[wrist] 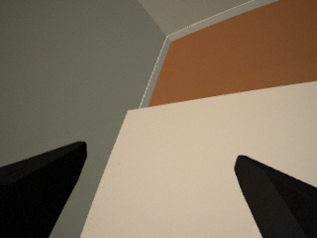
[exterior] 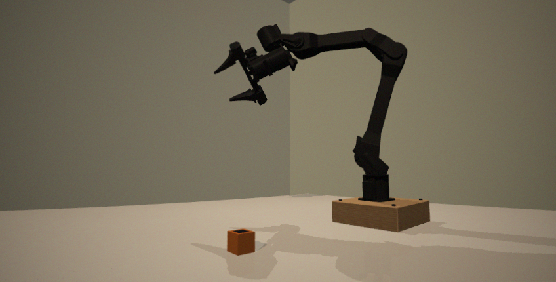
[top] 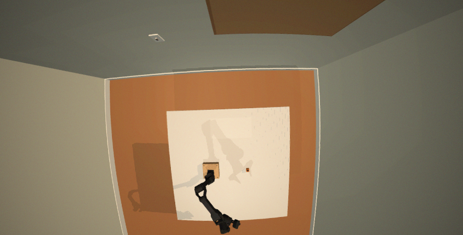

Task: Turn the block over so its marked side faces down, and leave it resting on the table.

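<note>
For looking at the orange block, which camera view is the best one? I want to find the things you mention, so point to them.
The exterior view: it shows the orange block (top: 247,171) (exterior: 240,243) large, with two sides and its dark-marked top. The top view shows it only tiny, the mark barely readable. The wrist view does not show it.
</note>
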